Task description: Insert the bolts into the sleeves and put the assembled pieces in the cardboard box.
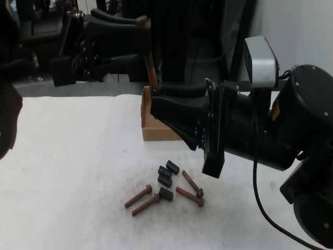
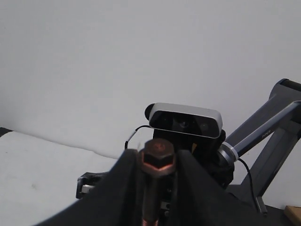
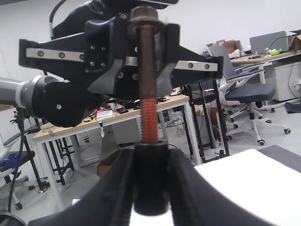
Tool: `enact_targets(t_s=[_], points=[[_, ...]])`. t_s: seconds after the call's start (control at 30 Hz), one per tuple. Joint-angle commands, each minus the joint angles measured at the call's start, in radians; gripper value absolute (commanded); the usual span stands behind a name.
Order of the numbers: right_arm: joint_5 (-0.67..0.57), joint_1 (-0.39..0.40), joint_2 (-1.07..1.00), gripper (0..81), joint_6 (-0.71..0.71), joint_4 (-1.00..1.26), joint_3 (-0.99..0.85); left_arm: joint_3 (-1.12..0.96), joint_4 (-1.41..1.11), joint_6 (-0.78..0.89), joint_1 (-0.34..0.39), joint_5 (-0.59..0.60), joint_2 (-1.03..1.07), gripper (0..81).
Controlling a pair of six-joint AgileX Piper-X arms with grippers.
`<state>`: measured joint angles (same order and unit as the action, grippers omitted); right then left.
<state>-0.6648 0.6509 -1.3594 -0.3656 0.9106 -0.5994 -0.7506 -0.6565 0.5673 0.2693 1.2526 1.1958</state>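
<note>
No text, number or sign can be read on anything but the name PIPER on an arm in the left wrist view. A small orange label (image 1: 274, 111) is seen on the side of an arm (image 1: 291, 130) in the high view, but its print is too small to be made out.

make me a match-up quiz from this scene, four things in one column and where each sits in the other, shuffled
Things: 1 raised bolt; 2 raised sleeve; 3 cardboard box; 4 loose bolts.
Places: a lying on the bench; b in the right pincer; c in the left pincer; d standing farther back.
Pairs: 1-c, 2-b, 3-d, 4-a.
</note>
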Motion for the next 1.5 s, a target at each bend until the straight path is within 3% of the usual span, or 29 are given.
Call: enact_targets(t_s=[0.0, 0.33, 0.53, 0.63, 0.93, 1.07, 1.13, 1.17, 1.23, 1.27, 1.4, 1.47], points=[[0.000, 0.002, 0.001, 0.8, -0.003, 0.013, -0.016, -0.003, -0.005, -0.008, 0.004, 0.014, -0.004, 0.3], [0.000, 0.002, 0.001, 0.8, -0.003, 0.013, -0.016, -0.003, 0.043, -0.008, 0.004, 0.030, -0.004, 1.7], [0.000, 0.002, 0.001, 0.8, -0.003, 0.013, -0.016, -0.003, 0.100, -0.006, 0.004, 0.073, -0.004, 30.3], [0.000, 0.002, 0.001, 0.8, -0.003, 0.013, -0.016, -0.003, 0.100, -0.006, 0.004, 0.066, -0.004, 37.2], [0.000, 0.002, 0.001, 0.8, -0.003, 0.013, -0.016, -0.018, 0.098, -0.006, 0.002, 0.038, -0.020, 37.2], [0.039, -0.005, 0.001, 0.8, -0.001, 0.013, -0.016, -0.020, 0.047, -0.006, -0.007, -0.106, -0.046, 36.8], [0.090, -0.020, 0.001, 0.8, -0.001, -0.002, -0.025, -0.020, 0.021, -0.019, -0.025, -0.212, -0.064, 29.9], [0.110, -0.033, 0.001, 0.8, -0.001, -0.058, -0.040, -0.020, 0.016, -0.044, -0.035, -0.257, -0.071, 24.2], [0.132, -0.060, 0.001, 0.8, -0.001, -0.199, -0.098, -0.020, 0.017, -0.138, -0.058, -0.354, -0.087, 4.7], [0.155, -0.069, 0.001, 0.8, 0.014, -0.300, -0.128, -0.020, 0.017, -0.177, -0.068, -0.382, -0.092, 0.2], [0.427, -0.093, -0.013, 0.8, 0.220, -0.760, -0.321, -0.020, 0.088, -0.178, -0.090, -0.485, -0.093, 0.3], [0.503, -0.104, -0.049, 0.8, 0.334, -0.942, -0.437, -0.020, 0.215, -0.178, -0.090, -0.525, -0.093, 0.3]])
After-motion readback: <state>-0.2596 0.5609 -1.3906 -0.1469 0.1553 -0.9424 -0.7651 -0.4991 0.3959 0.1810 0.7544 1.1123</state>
